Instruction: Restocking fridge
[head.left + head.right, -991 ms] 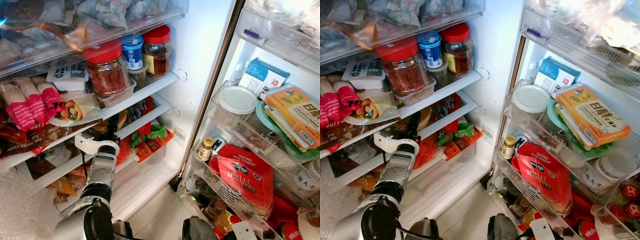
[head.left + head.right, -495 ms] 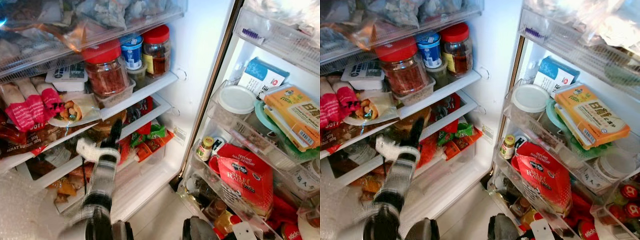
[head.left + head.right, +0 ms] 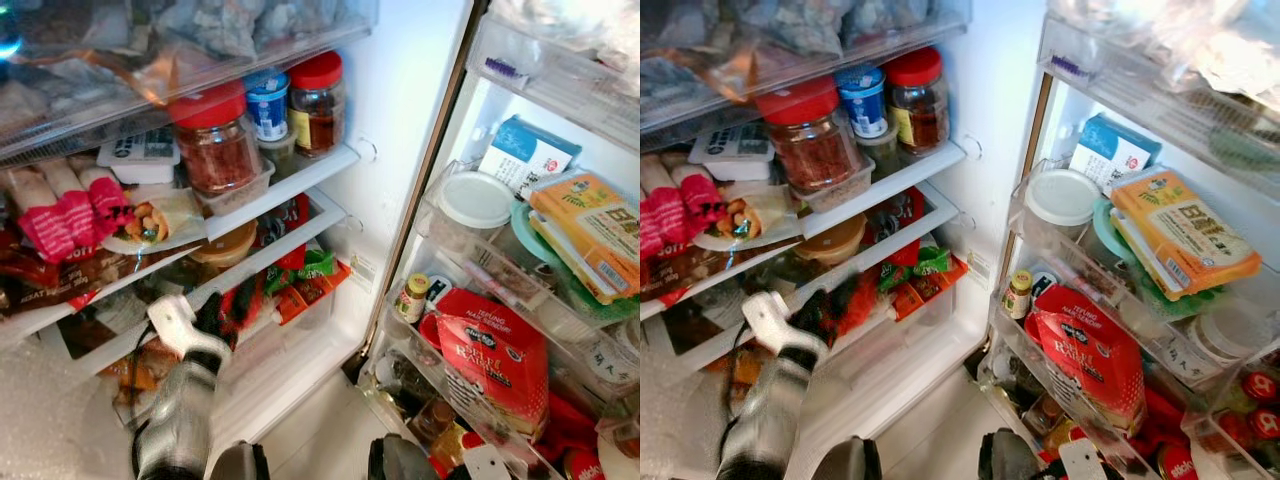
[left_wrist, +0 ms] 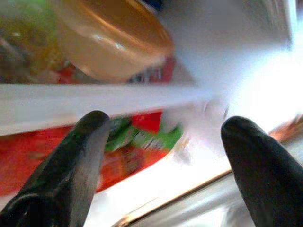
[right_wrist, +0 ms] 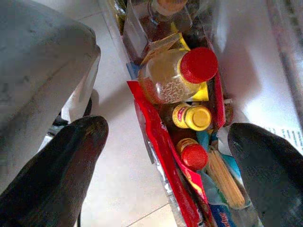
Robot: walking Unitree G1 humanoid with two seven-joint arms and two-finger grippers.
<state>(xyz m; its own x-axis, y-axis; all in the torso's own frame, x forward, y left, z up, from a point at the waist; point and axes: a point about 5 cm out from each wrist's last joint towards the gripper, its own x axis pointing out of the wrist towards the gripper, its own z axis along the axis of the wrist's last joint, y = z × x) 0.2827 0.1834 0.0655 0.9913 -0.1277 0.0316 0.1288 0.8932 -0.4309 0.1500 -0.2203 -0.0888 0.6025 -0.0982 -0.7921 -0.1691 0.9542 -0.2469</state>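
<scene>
The left gripper is open and empty near the tub; it could bump the shelf.

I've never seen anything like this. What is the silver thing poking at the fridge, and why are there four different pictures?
The silver thing is the arm of a walking household robot that is restocking a fridge. Two pictures come from cameras on its head and show the same open fridge. The other two come from cameras on its wrists, looking along each gripper's two black fingers. The left gripper is open and empty, just in front of the shelves, near an orange-lidded tub and red and green snack packets. The right gripper hangs low, also open and empty, over bottles with red and yellow caps. A big red-lidded jar sits on a higher shelf, and a red bag sits in the door.
</scene>
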